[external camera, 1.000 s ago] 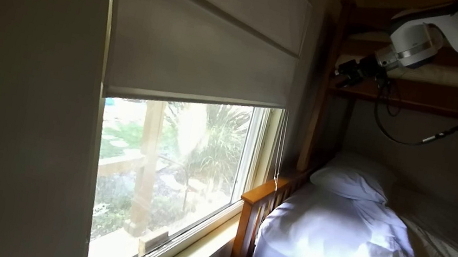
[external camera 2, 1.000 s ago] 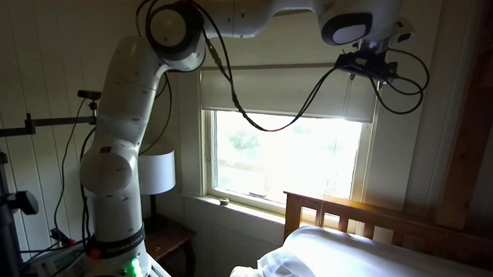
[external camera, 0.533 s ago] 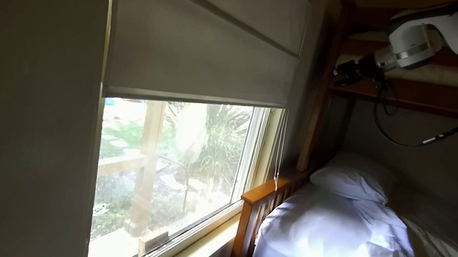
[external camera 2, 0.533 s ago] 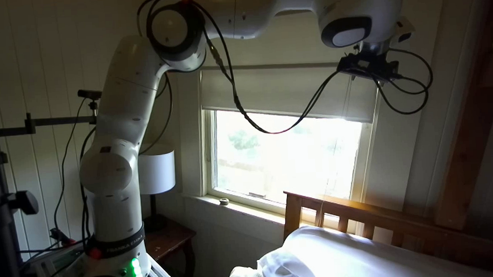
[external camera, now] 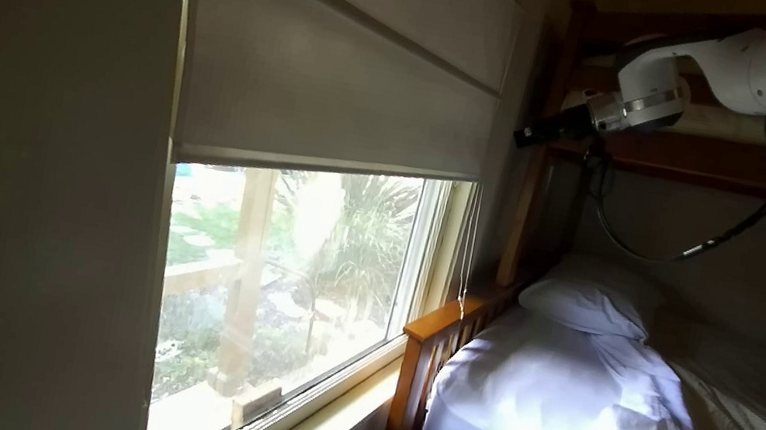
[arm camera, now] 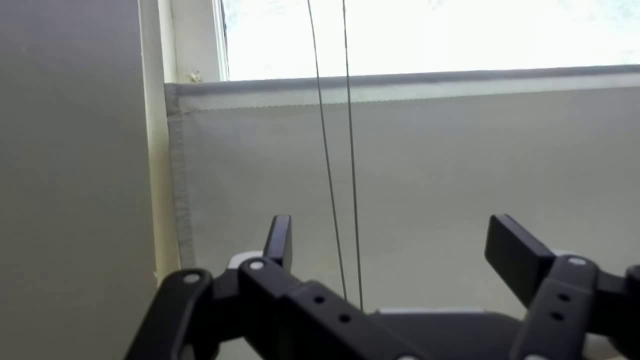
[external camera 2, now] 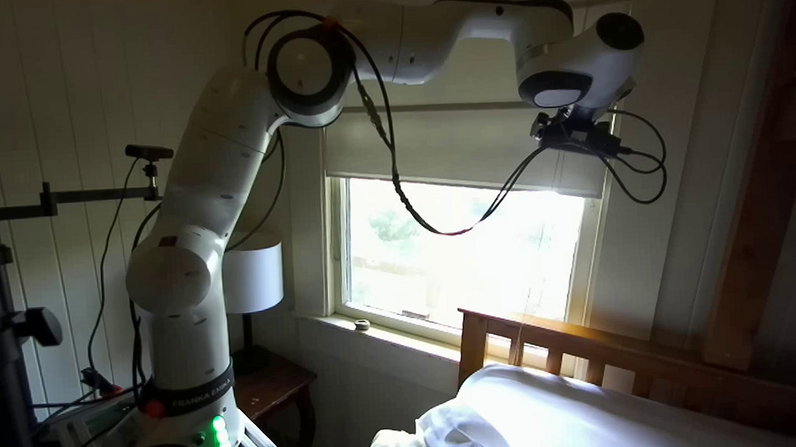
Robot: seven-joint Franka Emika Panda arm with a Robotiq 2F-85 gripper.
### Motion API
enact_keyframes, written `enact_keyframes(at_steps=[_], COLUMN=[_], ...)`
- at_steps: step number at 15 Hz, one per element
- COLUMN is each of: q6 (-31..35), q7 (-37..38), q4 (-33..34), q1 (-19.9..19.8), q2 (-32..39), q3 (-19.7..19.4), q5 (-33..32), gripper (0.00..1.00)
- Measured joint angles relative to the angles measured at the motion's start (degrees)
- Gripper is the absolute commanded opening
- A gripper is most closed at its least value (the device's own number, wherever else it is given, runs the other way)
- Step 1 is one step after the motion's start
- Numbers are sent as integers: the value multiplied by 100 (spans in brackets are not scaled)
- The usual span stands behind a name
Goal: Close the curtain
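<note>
The window (external camera: 292,286) is covered above by the curtain (external camera: 341,97), crossed by two cords (arm camera: 352,150). In front, the gripper (arm camera: 390,237) is seen with fingers spread apart. Nearby, a bed (external camera 2: 472,342) and a lamp (external camera 2: 254,279) are placed.

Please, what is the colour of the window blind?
The blind looks plain light grey; it shows best in the wrist view.

Free room is lying between the spread fingers (arm camera: 520,265), where two cords (arm camera: 353,170) are showing in front of the curtain (arm camera: 450,175), their depth hard to judge. In an exterior view, a slatted bed rail (external camera 2: 609,350) is blocking the lower right of the window (external camera 2: 468,261), and a cable (external camera 2: 397,179) is looping across it.
</note>
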Motion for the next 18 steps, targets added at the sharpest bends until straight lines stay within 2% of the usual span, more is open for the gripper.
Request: enact_keyframes(at_steps=[5, 10, 15, 16, 17, 18], q6=[-264, -909, -1485, -1624, -1762, -1888], q7=[-54, 7, 19, 19, 18, 16], q4=[876, 1856, 2481, 2561, 2615, 2645], q1=[-204, -433, -871, -954, -1020, -1078], q2=[701, 1372, 1715, 1751, 1773, 1783], q3=[280, 493, 990, 1064, 1107, 1150], q5=[0, 1, 3, 40, 89, 135], gripper=[100, 100, 100, 97, 80, 79])
